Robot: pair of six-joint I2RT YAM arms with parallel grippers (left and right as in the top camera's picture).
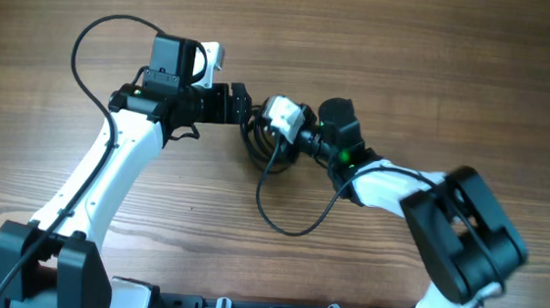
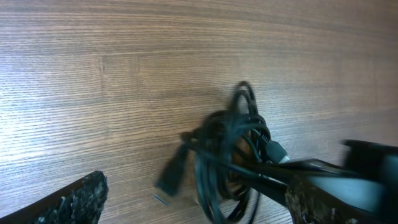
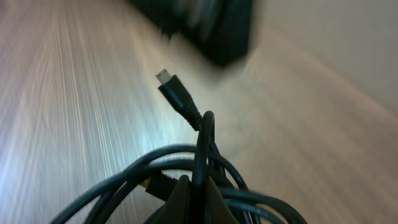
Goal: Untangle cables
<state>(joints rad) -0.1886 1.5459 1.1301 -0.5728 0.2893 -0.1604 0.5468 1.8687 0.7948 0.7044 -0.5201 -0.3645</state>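
Left gripper [image 1: 248, 110]: jaws spread wide, nothing in them. In the left wrist view its fingers [image 2: 74, 202] show only as rough tips at the two bottom corners, and the rest is cut off by the frame.

Cables [image 1: 259, 145]: one tight tangle mid-table [image 1: 441, 49], at about 4 o'clock from the left gripper and wedged between the two arms. From overhead the grippers cover most of it, so only a few dark loops show. In the left wrist view the tangle sits between the fingers, nearer the right-hand one. A plug [image 2: 171, 175] pokes out at its 8 o'clock and hangs above the wood. Strands run taut toward 4 o'clock into a blurred dark shape [image 2: 372, 171] cut off at the edge.

Right gripper [image 3: 191, 196]: pinched closed on strands of the tangle. Its tips show only as a dark wedge at the bottom of its own view, mostly hidden by loops. A raised plug [image 3: 179, 98] points to 11 o'clock, metal tip visible; I can't tell if it's the same plug. The dark blur [image 3: 205, 25] at 12 o'clock is out of focus and unreadable.
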